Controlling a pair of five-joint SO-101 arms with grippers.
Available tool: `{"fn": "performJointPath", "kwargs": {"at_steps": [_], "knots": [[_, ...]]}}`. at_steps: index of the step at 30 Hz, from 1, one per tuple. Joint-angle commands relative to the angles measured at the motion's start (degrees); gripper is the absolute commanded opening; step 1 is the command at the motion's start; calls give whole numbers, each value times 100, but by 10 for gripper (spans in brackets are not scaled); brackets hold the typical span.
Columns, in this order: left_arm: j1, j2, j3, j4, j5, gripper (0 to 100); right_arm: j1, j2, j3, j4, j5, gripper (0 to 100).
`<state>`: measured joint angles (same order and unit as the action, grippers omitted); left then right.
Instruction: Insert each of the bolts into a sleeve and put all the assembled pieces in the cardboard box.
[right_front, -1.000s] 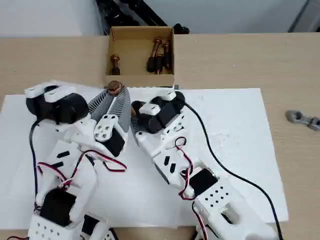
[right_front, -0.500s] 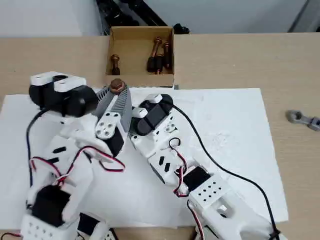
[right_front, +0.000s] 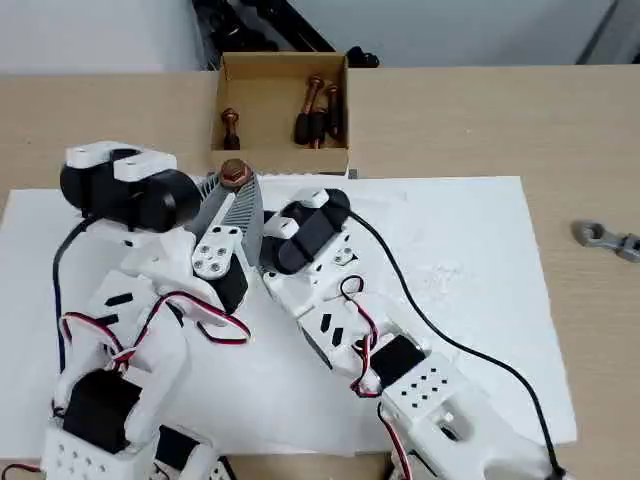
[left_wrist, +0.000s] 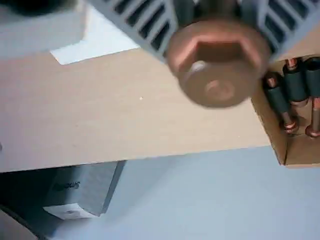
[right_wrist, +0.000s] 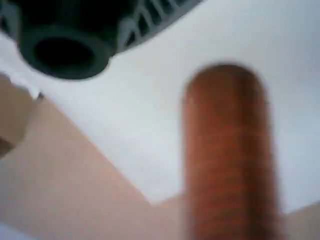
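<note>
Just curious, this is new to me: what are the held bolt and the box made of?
The bolt looks like metal with a coppery, softly shiny finish, perhaps plating. The box looks like plain brown cardboard: matte, with thin folded walls.

I look down from a fixed camera high over the arms' side of the counter (right_front: 590, 120), facing its far edge, where the cardboard box (right_front: 270, 105) sits. My left wrist camera sits right against the held bolt (left_wrist: 218, 70) and faces that box's corner. My right wrist camera, just as close, looks past the sleeve (right_wrist: 65, 50) at the white sheet (right_wrist: 150, 115). The overhead and left wrist views share the bolt and box.
</note>
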<state>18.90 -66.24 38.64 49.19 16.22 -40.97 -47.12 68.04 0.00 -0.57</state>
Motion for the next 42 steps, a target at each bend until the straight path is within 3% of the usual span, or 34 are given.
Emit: {"fn": "performJointPath", "kwargs": {"at_steps": [1,27,42], "knots": [[35,9,-40,-114,-35,5,-31,-295,0,4,62,8],[53,-26,321,-79,158,5,-31,-409,26,13,62,8],[-9,-35,725,-879,123,5,-31,-409,26,13,62,8]]}}
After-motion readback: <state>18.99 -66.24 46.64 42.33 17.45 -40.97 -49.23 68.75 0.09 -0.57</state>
